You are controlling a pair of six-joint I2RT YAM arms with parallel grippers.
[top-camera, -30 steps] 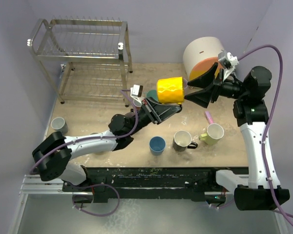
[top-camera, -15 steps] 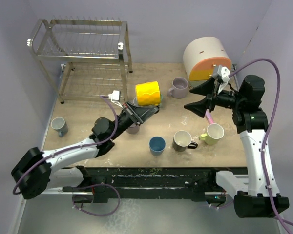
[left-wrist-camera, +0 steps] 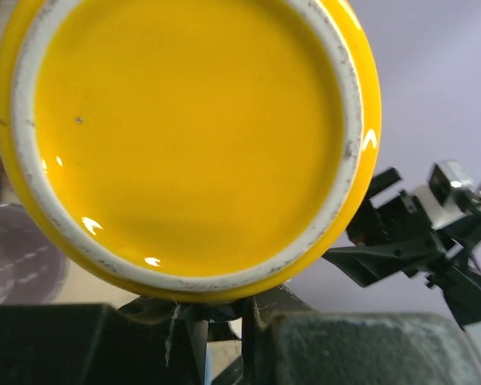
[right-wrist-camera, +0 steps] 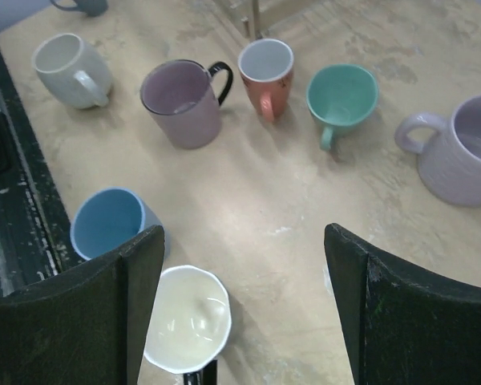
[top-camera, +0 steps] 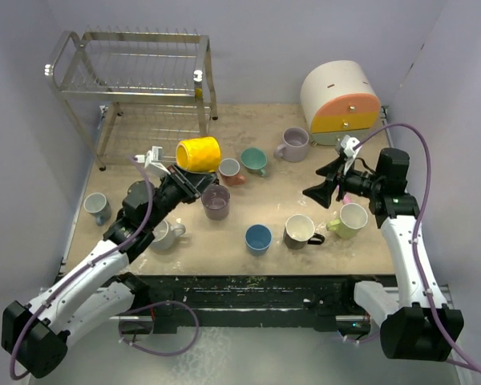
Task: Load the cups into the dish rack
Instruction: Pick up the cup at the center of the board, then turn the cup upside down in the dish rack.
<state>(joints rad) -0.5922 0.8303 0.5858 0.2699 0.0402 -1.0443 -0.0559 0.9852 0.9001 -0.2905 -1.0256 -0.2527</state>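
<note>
Near the dish rack (top-camera: 144,74), yellow mug (top-camera: 199,154) carried leftward, right end effector (top-camera: 314,182) drawn back

No legible text, labels, brands, numbers or signs in any of my views. The yellow cup (left-wrist-camera: 192,136) base, up close in my left wrist view, is plain glaze with no mark. Nothing readable on the dish rack (top-camera: 128,72) or the drawer box (top-camera: 337,88).
</note>
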